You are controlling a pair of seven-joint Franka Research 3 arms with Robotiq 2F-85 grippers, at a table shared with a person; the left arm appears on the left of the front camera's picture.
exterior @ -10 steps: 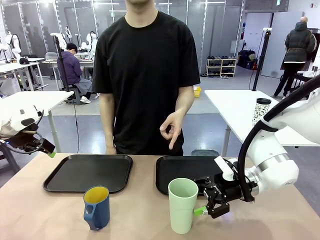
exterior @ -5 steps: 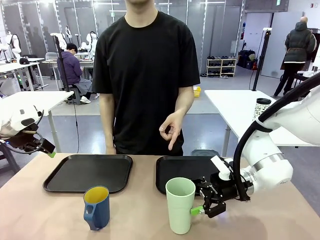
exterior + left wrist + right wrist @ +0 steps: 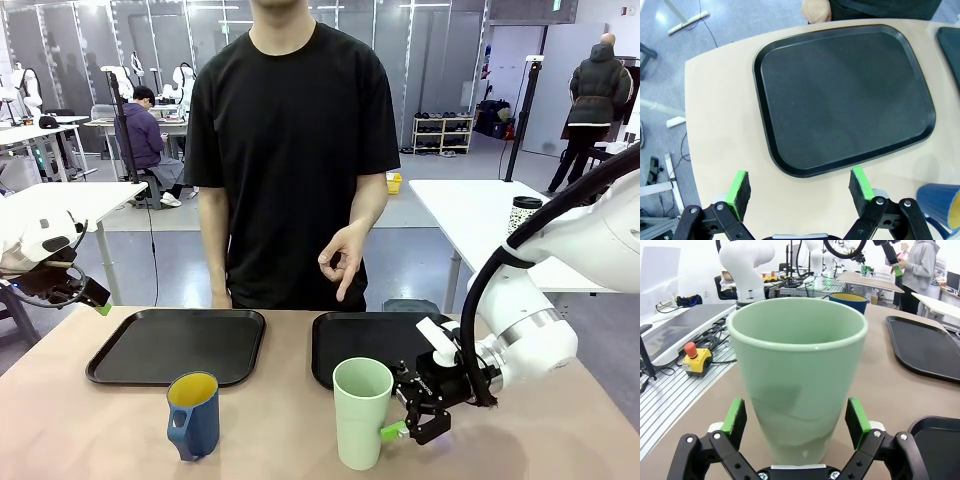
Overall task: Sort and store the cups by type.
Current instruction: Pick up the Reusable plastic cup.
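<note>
The pale green tumbler [image 3: 362,412] stands upright near the table's front edge, in front of the right black tray [image 3: 365,338]. My right gripper [image 3: 392,425] is open, and the tumbler [image 3: 797,375] stands between its green pads [image 3: 735,416] with a narrow gap on each side. Left of the tumbler stands the dark blue mug [image 3: 194,415], yellow inside, its handle towards the front. My left gripper [image 3: 98,303] hangs open with nothing in it above the table's left edge, near the left tray [image 3: 845,95]. The mug's rim [image 3: 941,202] shows at that view's lower right.
The left black tray [image 3: 178,345] lies beside the right one. A person stands at the far side with a hand [image 3: 343,258] held above the right tray. A black-and-white lidded cup [image 3: 522,218] stands on another table behind.
My right gripper has slid left along the table, so its fingers now stand on either side of the green tumbler. The left arm, mug and person have stayed put.
</note>
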